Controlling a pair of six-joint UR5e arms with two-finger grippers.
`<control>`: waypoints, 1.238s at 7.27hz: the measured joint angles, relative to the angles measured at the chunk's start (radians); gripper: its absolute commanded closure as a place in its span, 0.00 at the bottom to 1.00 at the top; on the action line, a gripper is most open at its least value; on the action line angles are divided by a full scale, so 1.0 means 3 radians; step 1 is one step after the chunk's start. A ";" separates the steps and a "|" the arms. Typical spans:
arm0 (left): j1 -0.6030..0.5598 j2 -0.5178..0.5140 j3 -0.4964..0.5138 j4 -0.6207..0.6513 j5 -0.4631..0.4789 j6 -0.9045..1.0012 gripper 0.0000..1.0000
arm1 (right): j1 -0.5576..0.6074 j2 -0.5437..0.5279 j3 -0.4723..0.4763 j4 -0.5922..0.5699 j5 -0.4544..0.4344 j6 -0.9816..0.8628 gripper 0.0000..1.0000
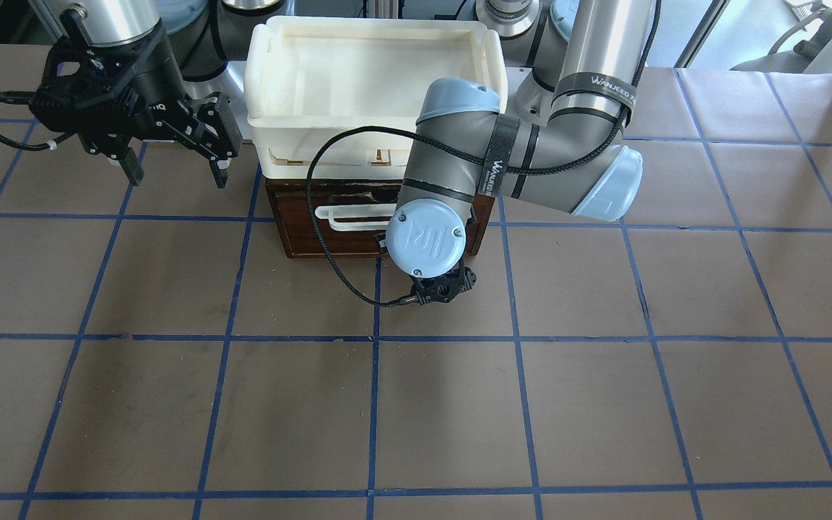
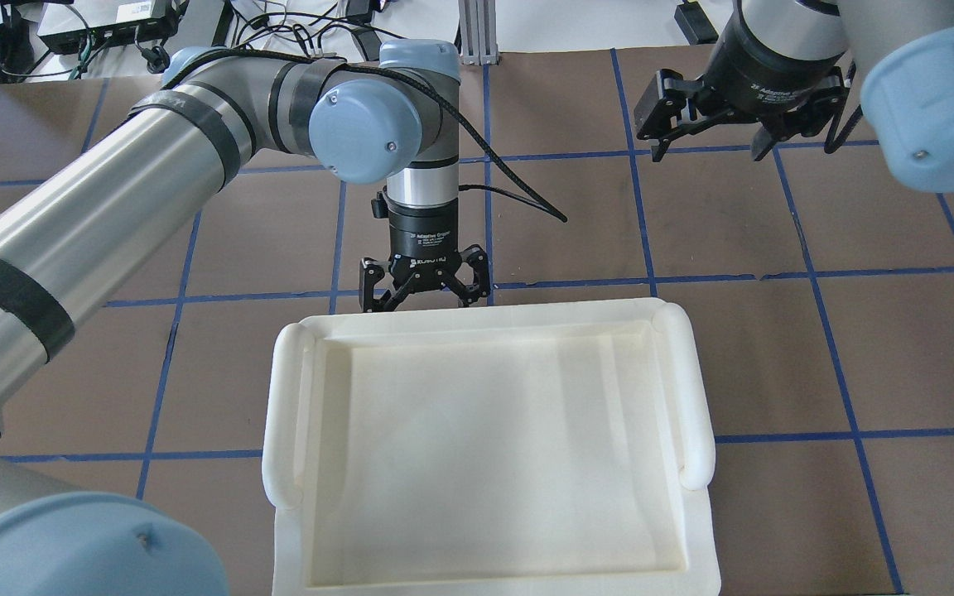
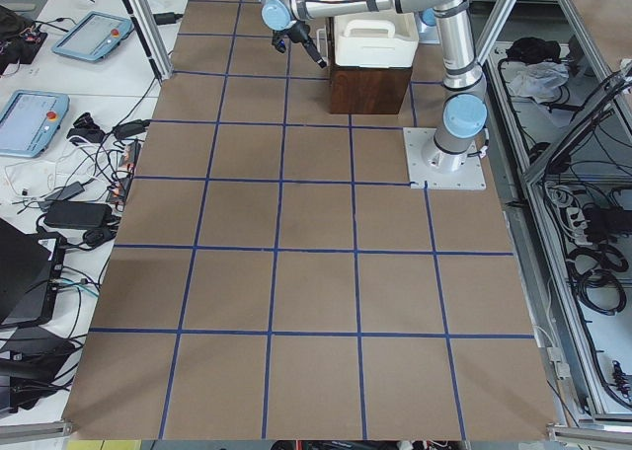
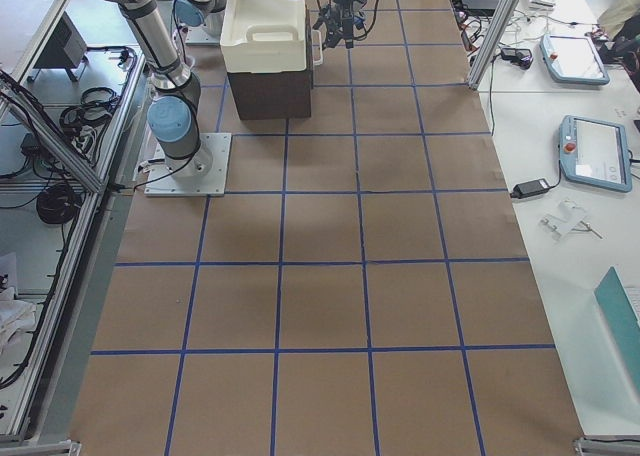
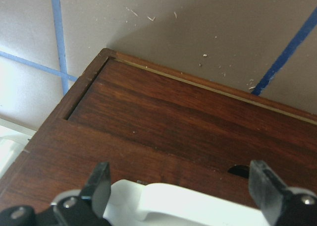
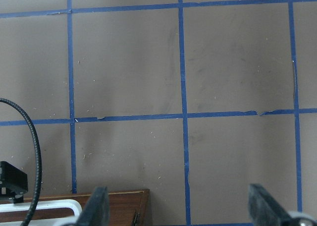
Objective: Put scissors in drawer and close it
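Seen from overhead, the left gripper (image 2: 425,298) hangs at the cream tray's (image 2: 696,414) 12 o'clock. Its jaws are spread wide either side of the white handle (image 5: 198,203) on the drawer (image 5: 173,122), whose dark front sits flush in its frame beneath that tray. At 1 o'clock the right gripper (image 1: 176,171) hovers above the table (image 1: 604,404), jaws wide, holding nothing.

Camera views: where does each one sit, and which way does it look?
Front-facing: across the table, facing robot; left arm, right gripper, drawer.
Overhead: behind shoulders, looking down; both arms, cream tray.
Exterior left: table's end; left arm nearest.
Exterior right: opposite end; right arm nearest.
Left wrist: down onto drawer; left gripper.
Right wrist: down onto table; right gripper.
Shared: front-facing and overhead both show cream tray.
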 measured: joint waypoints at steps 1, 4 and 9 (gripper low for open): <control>0.0000 0.0004 0.0000 -0.0020 -0.0001 0.0000 0.00 | 0.0000 0.0001 0.0000 -0.0001 -0.0001 0.0000 0.00; 0.0000 0.0015 0.0000 -0.0035 -0.0001 0.0000 0.00 | 0.0001 0.0001 0.0000 -0.0001 0.0001 0.0000 0.00; 0.0098 0.0100 0.0208 0.0308 0.0033 0.0227 0.00 | 0.0001 0.0003 0.0000 -0.0001 0.0005 0.0000 0.00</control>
